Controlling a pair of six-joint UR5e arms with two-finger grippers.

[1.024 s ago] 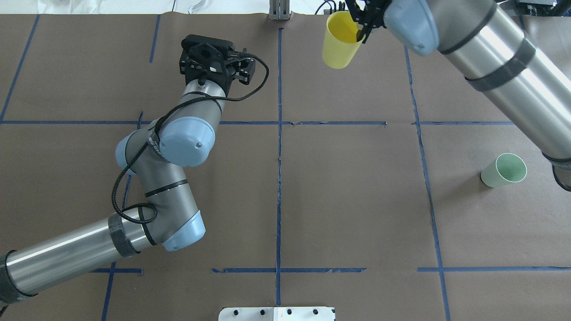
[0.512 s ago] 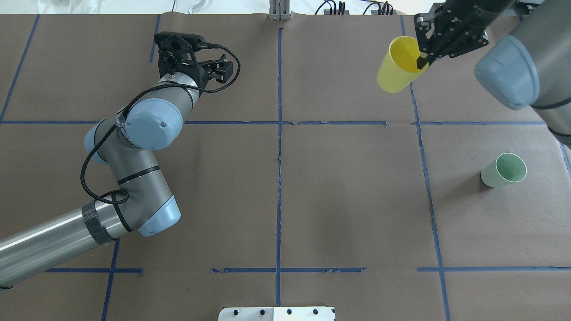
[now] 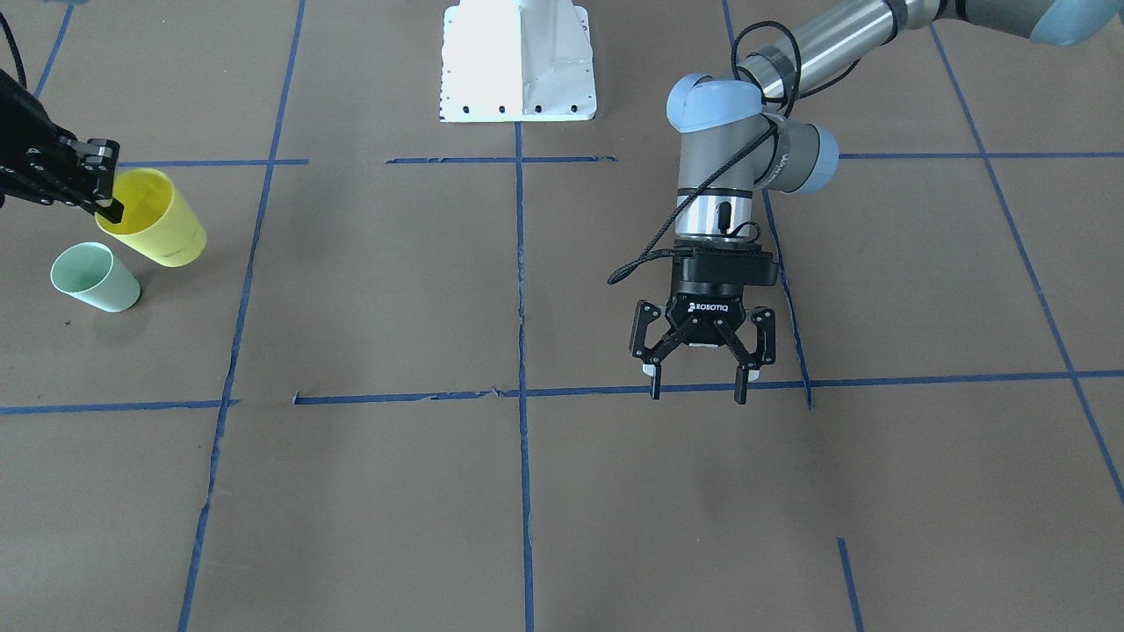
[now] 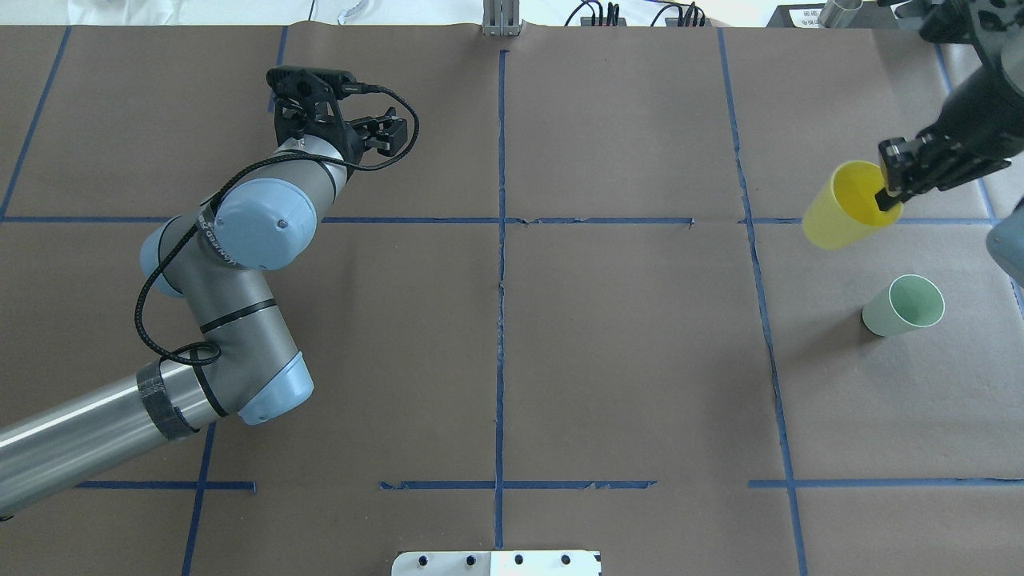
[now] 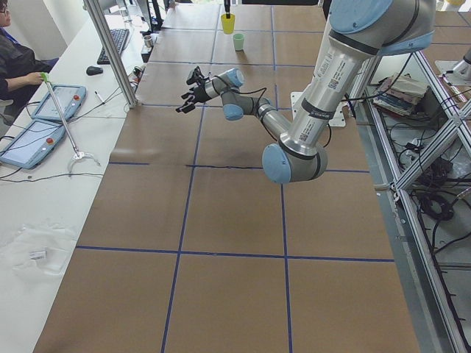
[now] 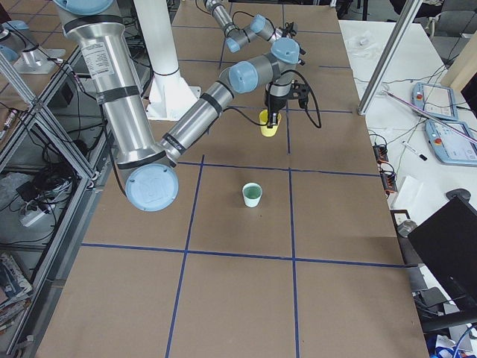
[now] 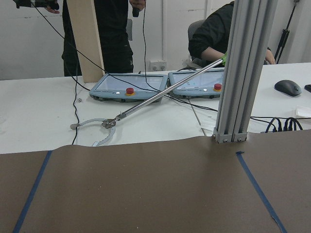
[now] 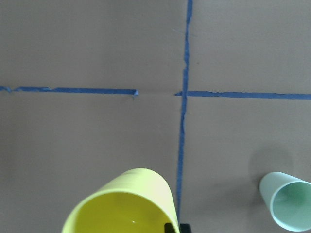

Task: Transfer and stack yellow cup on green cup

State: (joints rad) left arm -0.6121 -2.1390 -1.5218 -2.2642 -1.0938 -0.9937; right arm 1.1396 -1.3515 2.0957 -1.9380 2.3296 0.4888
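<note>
Since the right gripper [image 4: 886,198] only pinches the yellow cup [image 4: 840,220] by one spot on its rim, hanging in the air near the upright green cup [image 4: 904,306], I reckon it could swing, clip that rim and topple it. Left gripper [image 3: 697,392] hangs spread wide, empty.

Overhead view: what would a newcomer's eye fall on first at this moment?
The bright yellow cup stands out most, held up by its rim in the right gripper at the far right of the table. Just nearer the robot, the pale green cup stands upright on its own, apart from the yellow one. Across the table, the left gripper hangs open and empty.
</note>
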